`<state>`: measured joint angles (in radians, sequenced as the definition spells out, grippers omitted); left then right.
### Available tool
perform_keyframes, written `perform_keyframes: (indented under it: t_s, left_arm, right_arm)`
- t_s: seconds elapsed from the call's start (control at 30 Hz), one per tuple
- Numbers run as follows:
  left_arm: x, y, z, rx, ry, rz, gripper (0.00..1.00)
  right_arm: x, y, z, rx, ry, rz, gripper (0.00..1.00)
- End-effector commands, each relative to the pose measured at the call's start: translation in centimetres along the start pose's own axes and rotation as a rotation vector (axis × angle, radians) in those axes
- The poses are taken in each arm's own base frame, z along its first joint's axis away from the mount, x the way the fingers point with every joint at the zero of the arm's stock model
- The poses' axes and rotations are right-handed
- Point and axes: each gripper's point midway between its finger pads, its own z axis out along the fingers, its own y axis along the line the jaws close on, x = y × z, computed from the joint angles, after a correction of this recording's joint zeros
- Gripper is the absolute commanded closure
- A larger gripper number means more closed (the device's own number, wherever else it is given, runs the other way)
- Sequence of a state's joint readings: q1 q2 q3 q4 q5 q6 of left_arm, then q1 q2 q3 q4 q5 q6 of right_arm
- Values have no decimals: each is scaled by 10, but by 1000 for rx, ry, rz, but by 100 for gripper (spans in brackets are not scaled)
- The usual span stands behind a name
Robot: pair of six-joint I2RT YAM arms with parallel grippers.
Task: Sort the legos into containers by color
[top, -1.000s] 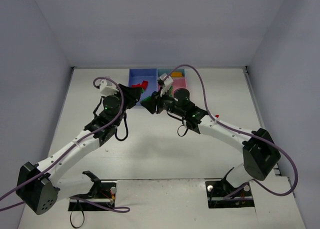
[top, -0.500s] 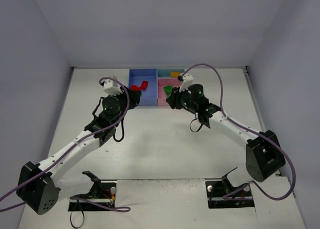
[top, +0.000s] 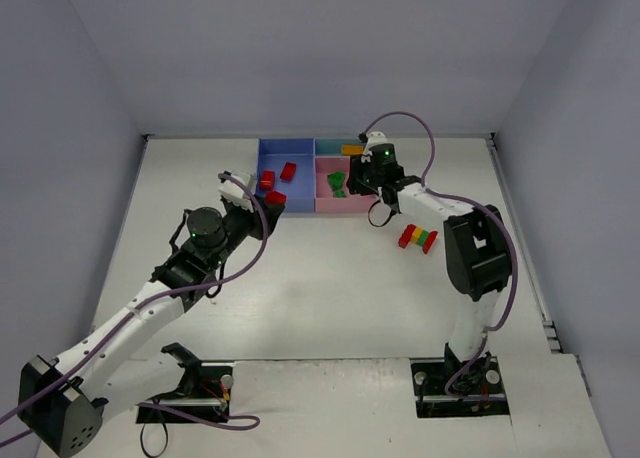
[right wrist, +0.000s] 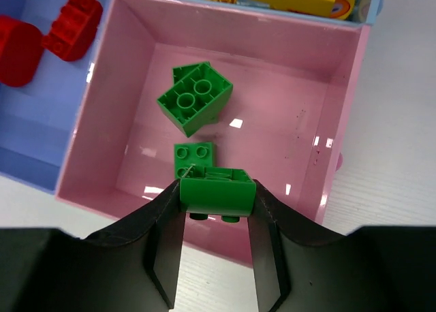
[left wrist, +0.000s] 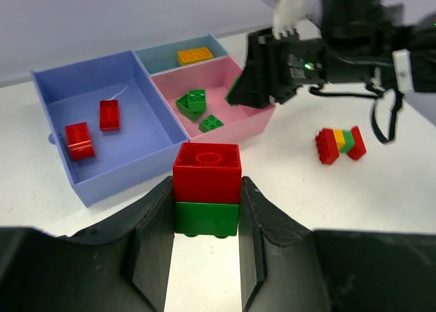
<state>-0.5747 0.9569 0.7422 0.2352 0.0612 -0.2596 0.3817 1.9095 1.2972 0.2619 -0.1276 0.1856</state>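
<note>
My left gripper [left wrist: 206, 197] is shut on a red-on-green lego stack [left wrist: 206, 172], held just short of the blue container's [left wrist: 122, 174] near wall; from above the left gripper [top: 266, 200] sits at that tray's front corner. My right gripper [right wrist: 217, 201] is shut on a green lego [right wrist: 218, 191] above the near edge of the pink container [right wrist: 340, 121]. Three green legos [right wrist: 195, 97] lie inside the pink one. Two red legos [left wrist: 109, 114] lie in the blue tray. A yellow lego [left wrist: 195, 55] rests in the teal container [left wrist: 163, 53].
A red-yellow-green-red lego stack [top: 418, 239] lies on the white table right of the trays, below the right forearm. The right arm [left wrist: 320, 53] hangs over the pink tray's right side. Grey walls close in the table at the back and sides.
The two grippers, close together in front of the trays a second ago, have separated. The right one swung right to over the pink tray. The left one drew back toward the near side.
</note>
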Motion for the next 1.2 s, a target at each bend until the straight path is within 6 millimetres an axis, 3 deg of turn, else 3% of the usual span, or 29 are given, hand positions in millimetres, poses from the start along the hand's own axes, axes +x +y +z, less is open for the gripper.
perform_keyframes:
  t_s: [0.0,0.13,0.23,0.27,0.33,0.4,0.57,0.63,0.73,0.9,1.17]
  left_arm:
    - [-11,-18,0,131,-29,140,100]
    - [-4,-26,1,199,-14,218,100]
    - [-3,-28,3,229,-16,280,100]
    - [-3,-28,4,239,-20,315,100]
    - [-2,-28,6,240,-19,335,100]
    - [-3,-30,8,257,-25,361,100]
    - [-2,-33,13,286,-35,400,100]
    - [-2,-35,15,300,-38,409,100]
    - [-2,-36,17,309,-47,439,100]
    - [-4,-38,19,324,-66,498,100]
    - [-8,-39,20,333,-77,520,100]
  right_arm:
    - [-50,9,-5,-10,-113,1,65]
    - [-61,18,-11,-52,-123,-21,54]
    - [-65,28,-28,-100,-122,-30,46]
    - [-74,34,-41,-118,-146,-34,37]
    - [-70,37,-46,-138,-136,-36,33]
    - [-83,49,-71,-188,-160,-43,33]
    - [-94,112,-134,-491,-188,-72,34]
    - [-93,138,-157,-600,-187,-95,34]
    - [-81,165,-177,-723,-146,-90,34]
    - [-51,205,-193,-839,-63,-87,34]
    - [-32,218,-190,-851,-20,-82,33]
